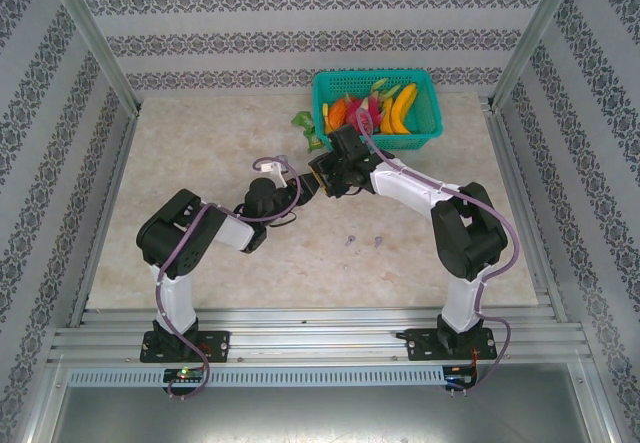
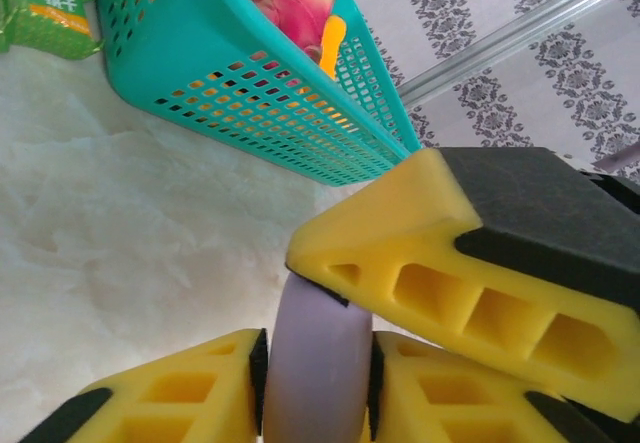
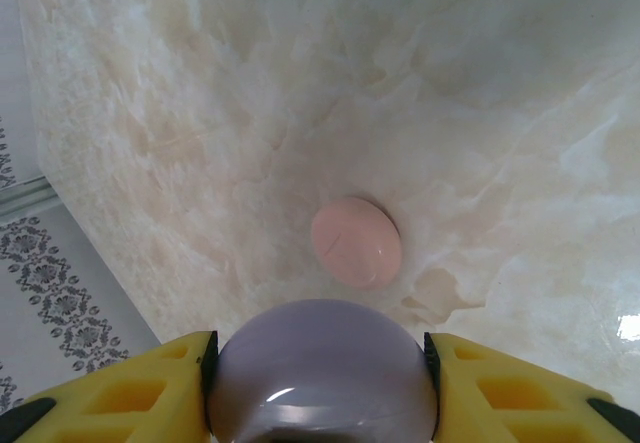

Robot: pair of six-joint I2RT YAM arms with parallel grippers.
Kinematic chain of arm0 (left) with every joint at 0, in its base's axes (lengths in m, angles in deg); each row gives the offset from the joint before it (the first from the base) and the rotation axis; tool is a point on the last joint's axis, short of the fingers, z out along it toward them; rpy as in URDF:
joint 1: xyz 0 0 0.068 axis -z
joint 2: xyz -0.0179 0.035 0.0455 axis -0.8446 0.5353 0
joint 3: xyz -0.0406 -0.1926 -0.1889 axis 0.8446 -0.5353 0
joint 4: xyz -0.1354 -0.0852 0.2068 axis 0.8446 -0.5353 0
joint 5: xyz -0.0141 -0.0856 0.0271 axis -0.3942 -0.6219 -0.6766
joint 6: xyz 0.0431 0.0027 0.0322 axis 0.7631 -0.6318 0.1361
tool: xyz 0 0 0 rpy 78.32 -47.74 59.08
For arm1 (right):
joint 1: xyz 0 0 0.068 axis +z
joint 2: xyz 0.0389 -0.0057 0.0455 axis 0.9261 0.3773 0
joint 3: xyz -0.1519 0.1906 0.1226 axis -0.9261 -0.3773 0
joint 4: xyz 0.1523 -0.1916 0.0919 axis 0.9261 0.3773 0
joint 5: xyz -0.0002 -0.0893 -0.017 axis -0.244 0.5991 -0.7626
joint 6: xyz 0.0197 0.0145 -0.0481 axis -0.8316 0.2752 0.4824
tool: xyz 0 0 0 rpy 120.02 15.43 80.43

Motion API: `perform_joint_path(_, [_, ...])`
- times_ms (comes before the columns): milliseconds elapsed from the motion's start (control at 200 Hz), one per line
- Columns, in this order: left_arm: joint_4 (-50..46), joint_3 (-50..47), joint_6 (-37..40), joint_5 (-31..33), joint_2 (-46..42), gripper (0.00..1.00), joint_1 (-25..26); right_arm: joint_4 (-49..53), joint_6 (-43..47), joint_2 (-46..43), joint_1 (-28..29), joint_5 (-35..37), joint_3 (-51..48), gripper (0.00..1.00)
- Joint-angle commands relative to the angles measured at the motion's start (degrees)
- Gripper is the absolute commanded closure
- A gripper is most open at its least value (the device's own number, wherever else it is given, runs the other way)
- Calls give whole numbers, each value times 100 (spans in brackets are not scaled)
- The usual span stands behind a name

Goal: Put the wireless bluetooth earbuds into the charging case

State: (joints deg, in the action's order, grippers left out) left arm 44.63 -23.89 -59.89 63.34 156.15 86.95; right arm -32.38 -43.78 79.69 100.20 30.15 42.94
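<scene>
Patterned paper walls close in a pale marble-look table (image 1: 200,253). At its far edge stands a teal basket (image 1: 420,128) of fruit, with a green packet (image 2: 45,8) just beside it.

The two arms meet over the middle of the table. Both are clamped on the same round purple case (image 3: 320,388). The left pincer (image 2: 315,378) pinches it edge-on between its yellow pads. The right pincer (image 3: 318,355) grips it across the rim, and one of its fingers presses on the case's upper edge in the left wrist view. A pink case (image 3: 356,241) lies shut on the table just beyond.

The earbuds (image 1: 350,238) are well apart from all this. They are two specks on bare table nearer the arm bases, both pale purple, too small to make out which way they lie.

I'd judge them nearly weightless, hard and slick, so a clumsy touch would flick them away. The stem looks the safest place to nip, gently. The glossy, rounded case could also squirt out of the pads if squeezed off-centre.
</scene>
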Motion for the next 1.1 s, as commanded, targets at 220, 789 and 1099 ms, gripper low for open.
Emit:
perform_joint_path(220, [163,131,-108,139,167,88,39,-59,-56,-113,25,-137,-120,59])
perform_joint_path(789, [-1407,131,287,-1187,-795,100,-374,-97,2062,-1634,-833,-202,-851,27])
perform_joint_path(1099, [-3713,1119,1720,-3515,-1512,100,-962,-1572,5038,-3471,-1139,-1236,-2901,27])
